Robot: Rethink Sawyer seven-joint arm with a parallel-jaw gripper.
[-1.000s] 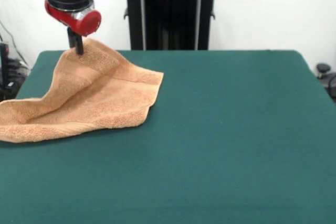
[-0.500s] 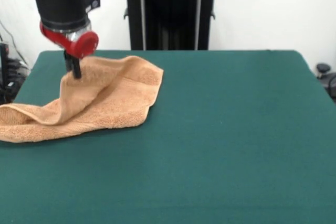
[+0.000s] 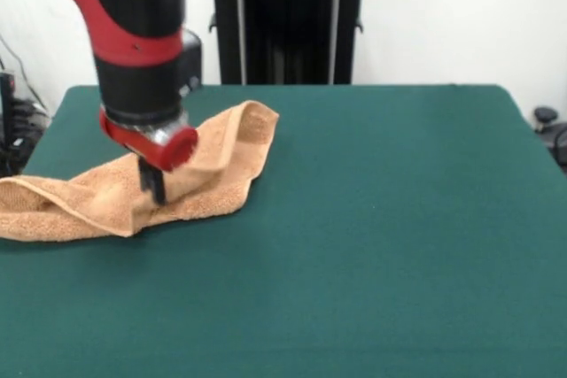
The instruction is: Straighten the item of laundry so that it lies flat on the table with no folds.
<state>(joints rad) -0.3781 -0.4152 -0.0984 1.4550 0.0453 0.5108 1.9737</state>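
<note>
one arm [image 3: 133, 33] descends vertically at the counter's [image 3: 381, 236] left side, its gripper [image 3: 152, 185] pinched shut on a raised fold of the towel [image 3: 213, 170]. one towel, bunched and folded over, lies at the counter's left edge.

You see the towel [image 3: 213, 165] is rough, looped terry cloth; the counter [image 3: 399, 219] has matt green felt; the arm [image 3: 133, 15] looks glossy plastic.
</note>
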